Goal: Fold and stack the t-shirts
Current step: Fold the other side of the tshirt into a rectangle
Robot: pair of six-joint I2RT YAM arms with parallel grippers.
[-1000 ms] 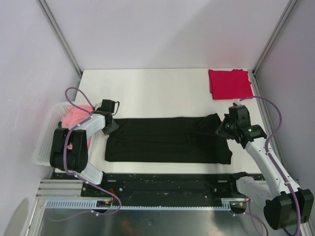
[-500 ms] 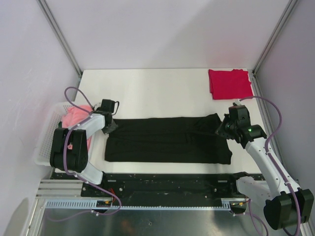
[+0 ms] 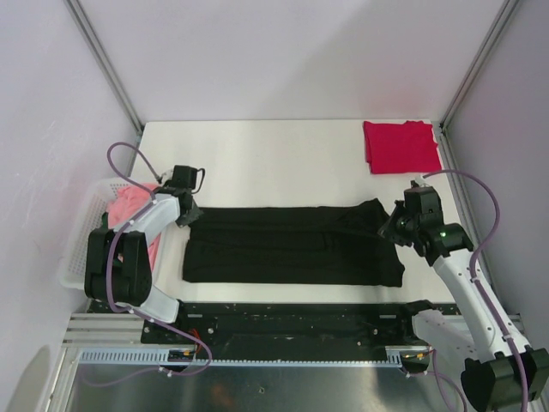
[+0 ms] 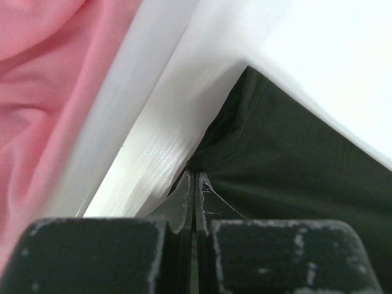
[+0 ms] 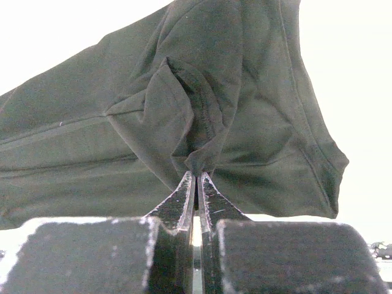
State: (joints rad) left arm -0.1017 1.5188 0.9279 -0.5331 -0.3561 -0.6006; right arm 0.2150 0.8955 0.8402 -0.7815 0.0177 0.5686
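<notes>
A black t-shirt [image 3: 292,245] lies folded into a long band across the near part of the white table [image 3: 274,163]. My left gripper [image 3: 190,220] is shut on its upper left corner; the left wrist view shows the pinched black cloth [image 4: 294,165] at the gripper [image 4: 196,177]. My right gripper [image 3: 388,228] is shut on a bunched fold at the shirt's right end, seen in the right wrist view [image 5: 202,122] at the gripper [image 5: 197,174]. A folded crimson red t-shirt [image 3: 401,146] lies at the far right corner.
A white lattice basket [image 3: 81,249] holding a pink garment [image 3: 133,206] stands off the table's left edge, close to my left arm; the pink cloth also shows in the left wrist view [image 4: 43,92]. Metal frame posts stand at the table's far corners.
My left gripper has lifted slightly and shifted a little away from me with the shirt's corner. My right arm has risen slightly. The black shirt is stretched a bit tauter.
</notes>
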